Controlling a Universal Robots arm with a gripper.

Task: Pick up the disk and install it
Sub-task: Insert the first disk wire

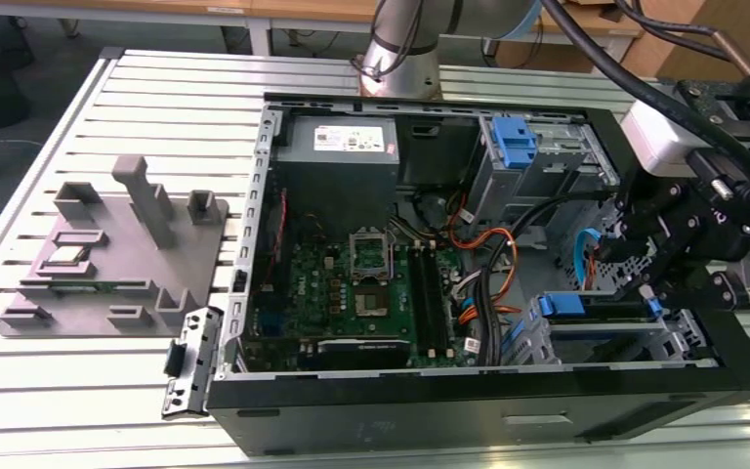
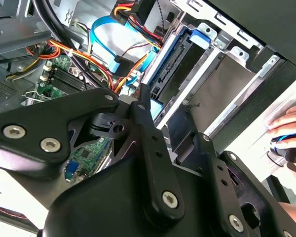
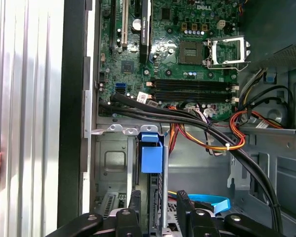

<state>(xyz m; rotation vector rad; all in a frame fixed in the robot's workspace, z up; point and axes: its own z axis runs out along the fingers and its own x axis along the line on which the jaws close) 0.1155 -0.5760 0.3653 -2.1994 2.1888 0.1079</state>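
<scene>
Disk (image 1: 594, 313) sits on edge in drive bay (image 1: 636, 344), 4 o'clock in case (image 1: 389, 415). End effector (image 3: 159, 206) astride it, grip cannot tell. Risk: tilt jams rails or snags blue cable (image 2: 106, 34).

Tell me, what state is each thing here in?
computer case: side panel off, insides exposed.
disk: sitting in its drive bay.
end effector: open, straddling the disk.
processor socket: empty, cover flipped open.
</scene>
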